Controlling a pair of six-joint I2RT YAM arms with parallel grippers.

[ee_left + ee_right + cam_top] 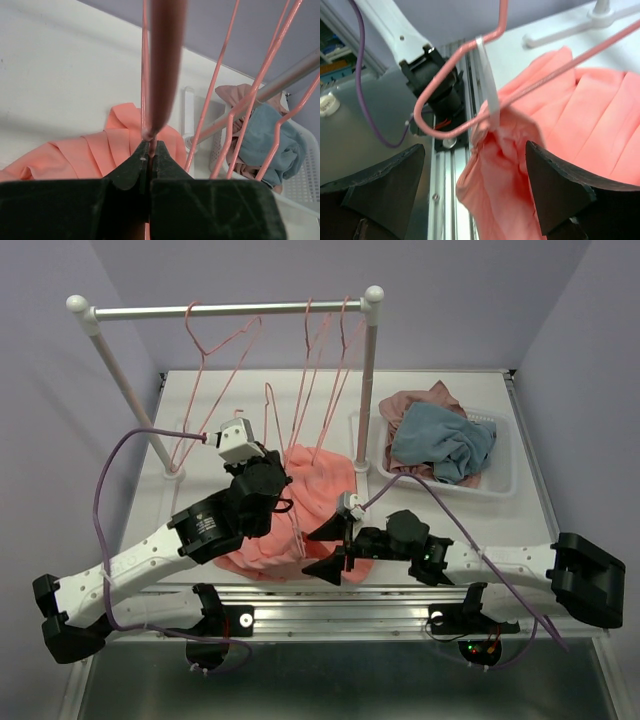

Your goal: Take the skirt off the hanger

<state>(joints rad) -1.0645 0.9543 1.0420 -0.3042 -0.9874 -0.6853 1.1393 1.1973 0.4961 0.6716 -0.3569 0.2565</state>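
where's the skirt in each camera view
Top external: skirt mid-table, between the arms.
Left wrist: skirt lower left, beyond the left pincer.
Right wrist: skirt centre and right, under the hanger.
Shared landmark: white rack foot, beside the skirt.

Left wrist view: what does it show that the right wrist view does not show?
Only left wrist: the left end effector shut on the hanger, and the white basket with a grey-blue garment. Only right wrist: the open right end effector, and a pale strap loop over the hanger where the skirt bunches. Both: the salmon skirt and the pink hanger.
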